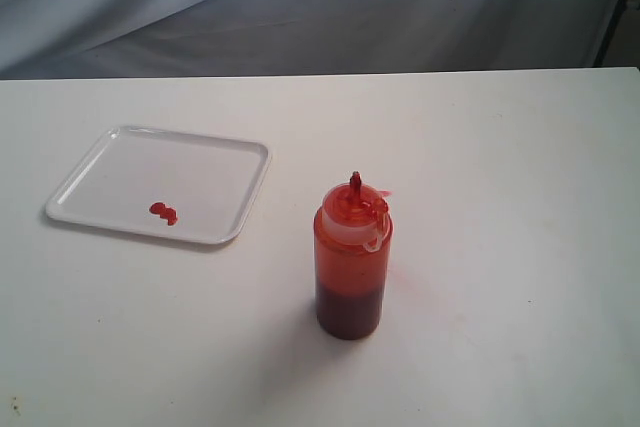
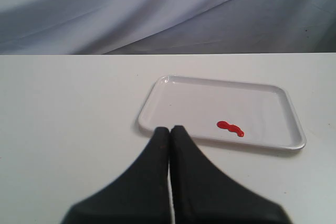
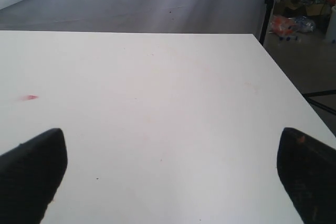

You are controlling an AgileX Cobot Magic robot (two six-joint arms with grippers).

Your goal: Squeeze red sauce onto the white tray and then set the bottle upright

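The bottle (image 1: 352, 262), orange-red with dark sauce in its lower part, stands upright near the table's middle, its red nozzle up and the tethered cap hanging at the side. The white tray (image 1: 215, 162) lies at the left with a small blob of red sauce (image 1: 164, 212) near its front rim. In the left wrist view the tray (image 2: 184, 98) and the sauce (image 2: 230, 128) lie just beyond my left gripper (image 2: 170, 128), which is shut and empty. My right gripper (image 3: 170, 145) is open over bare table, with nothing between its fingers. Neither gripper shows in the exterior view.
A grey cloth backdrop (image 1: 300, 7) hangs behind the white table (image 1: 500, 197). The right wrist view shows a faint pink smear (image 3: 30, 97), the table's far corner (image 3: 257, 36) and floor clutter (image 3: 294, 19) beyond it.
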